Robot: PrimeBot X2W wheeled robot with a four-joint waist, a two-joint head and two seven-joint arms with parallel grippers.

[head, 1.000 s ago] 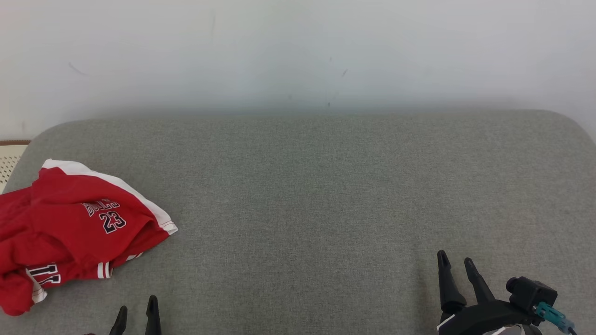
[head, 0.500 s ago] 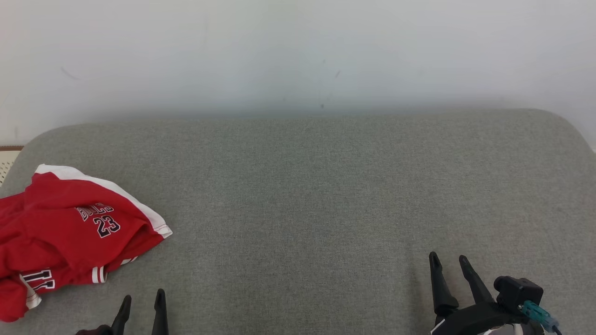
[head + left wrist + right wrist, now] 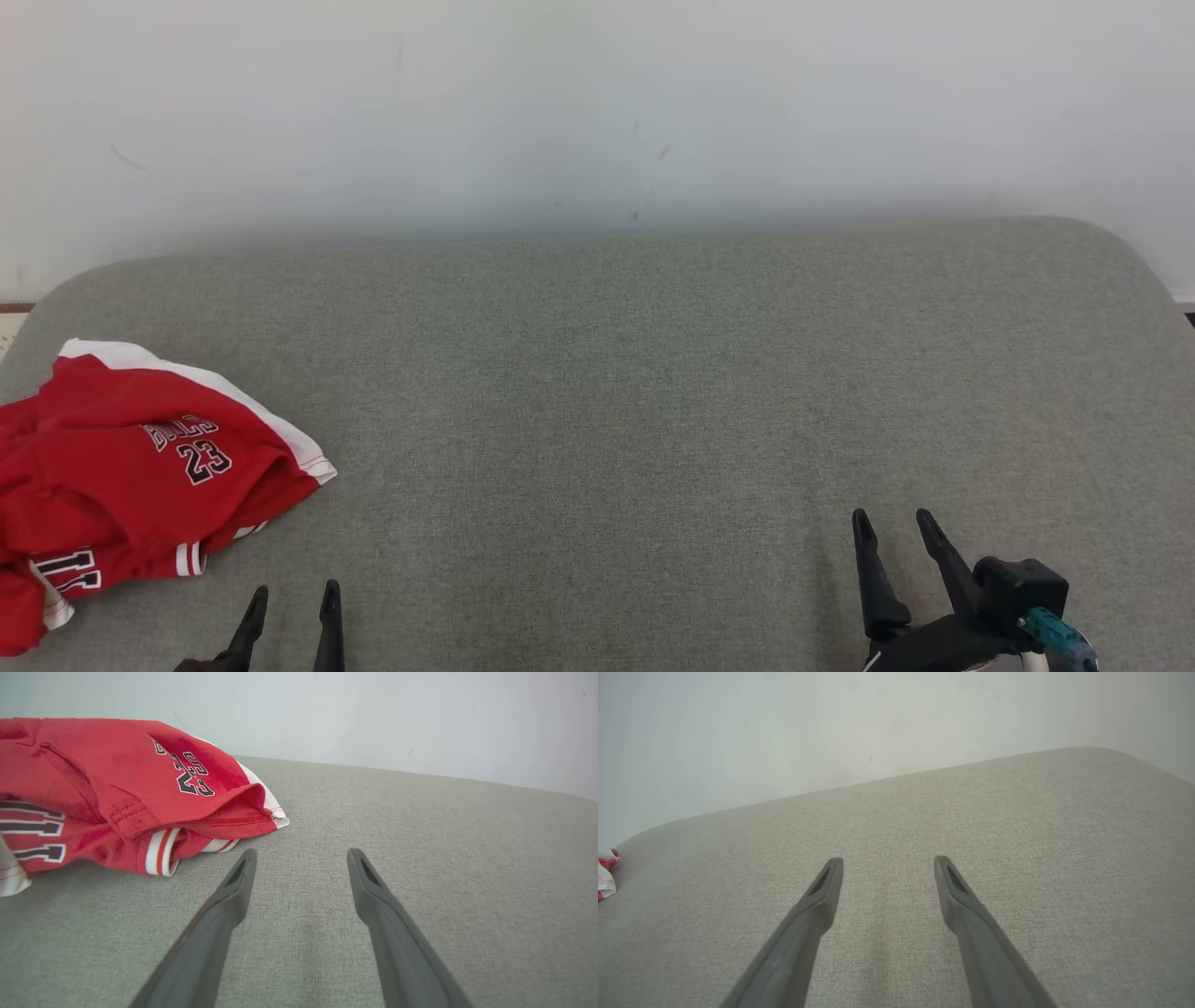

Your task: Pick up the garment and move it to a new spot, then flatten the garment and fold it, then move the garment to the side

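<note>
A crumpled red garment [image 3: 131, 476] with white trim and the number 23 lies at the far left of the grey cushion [image 3: 607, 392]. The left wrist view shows the garment [image 3: 107, 793] heaped at upper left. My left gripper [image 3: 293, 594] is open at the bottom edge, just right of and nearer than the garment, with its tips [image 3: 301, 854] apart over bare fabric. My right gripper [image 3: 892, 519] is open at the lower right, nothing between its fingers [image 3: 888, 861]. A sliver of the garment [image 3: 605, 875] peeks in at the right wrist view's left edge.
A pale wall [image 3: 597, 103] rises behind the cushion. The cushion's rounded corners end at the far left [image 3: 56, 299] and far right [image 3: 1134, 257]. Grey fabric stretches between the garment and the right gripper.
The head camera has shifted, so the whole scene slid left and slightly down. My left gripper's fingers reach a little higher into view. The garment itself lies as before.
</note>
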